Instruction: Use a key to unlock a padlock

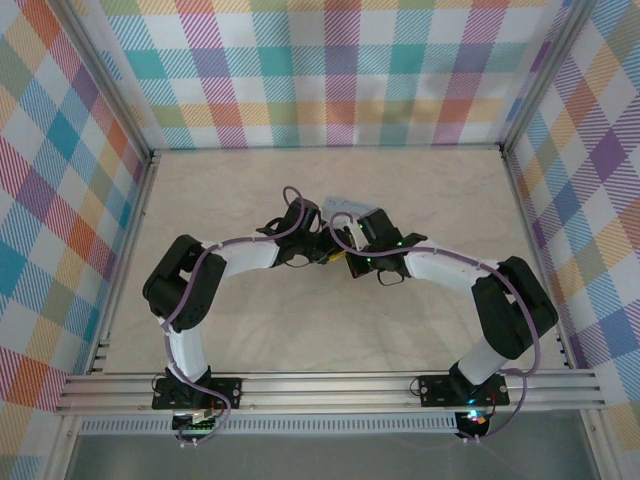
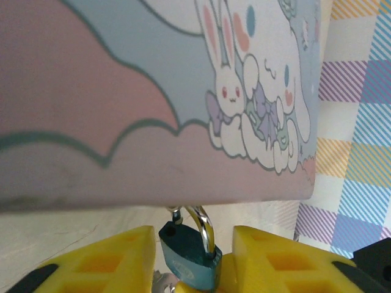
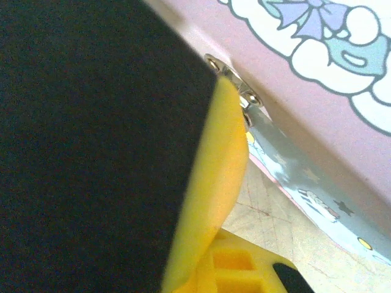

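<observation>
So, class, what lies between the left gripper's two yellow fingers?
The padlock, hanging from the lower edge of the tin; the left wrist view shows it.

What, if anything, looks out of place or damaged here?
Nothing stands out. The padlock hangs by its shackle from the tin, slightly tilted, between the yellow fingers of the left gripper; no damage or spill visible.

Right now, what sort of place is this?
Probably a robot test cell, not a home: plaid backdrop walls, an aluminium frame rail, with left arm and right arm bolted on.
</observation>
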`<action>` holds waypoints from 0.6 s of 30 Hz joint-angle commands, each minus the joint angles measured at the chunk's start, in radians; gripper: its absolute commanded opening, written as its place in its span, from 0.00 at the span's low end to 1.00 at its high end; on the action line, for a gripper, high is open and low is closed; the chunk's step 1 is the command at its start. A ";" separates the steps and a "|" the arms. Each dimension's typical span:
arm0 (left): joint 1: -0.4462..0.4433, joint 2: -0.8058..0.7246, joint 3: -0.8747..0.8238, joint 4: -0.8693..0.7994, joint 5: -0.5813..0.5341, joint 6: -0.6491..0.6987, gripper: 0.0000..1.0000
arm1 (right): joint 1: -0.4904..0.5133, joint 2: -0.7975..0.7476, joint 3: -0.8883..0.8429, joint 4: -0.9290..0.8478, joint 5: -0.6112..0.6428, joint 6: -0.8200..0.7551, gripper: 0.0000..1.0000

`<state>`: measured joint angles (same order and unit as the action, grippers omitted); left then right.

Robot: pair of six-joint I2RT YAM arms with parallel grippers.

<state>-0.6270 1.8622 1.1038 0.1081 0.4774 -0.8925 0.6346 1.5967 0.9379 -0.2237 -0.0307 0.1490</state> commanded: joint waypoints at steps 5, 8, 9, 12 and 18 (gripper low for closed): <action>-0.001 -0.085 -0.084 -0.005 -0.068 0.004 0.46 | 0.005 0.047 -0.049 0.049 -0.058 0.011 0.00; 0.010 -0.119 -0.113 -0.015 -0.092 0.011 0.47 | 0.005 0.049 -0.058 0.048 -0.073 0.003 0.00; 0.015 -0.129 -0.120 -0.023 -0.100 0.016 0.47 | 0.005 0.051 -0.060 0.045 -0.075 0.000 0.00; 0.028 -0.159 -0.124 -0.054 -0.127 0.038 0.48 | 0.005 0.048 -0.064 0.034 -0.077 -0.006 0.00; 0.053 -0.191 -0.095 -0.114 -0.173 0.082 0.48 | 0.005 0.042 -0.063 0.012 -0.078 -0.023 0.01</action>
<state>-0.5919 1.7073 0.9897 0.0532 0.3500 -0.8574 0.6346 1.6413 0.8841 -0.1867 -0.0948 0.1478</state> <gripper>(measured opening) 0.480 0.052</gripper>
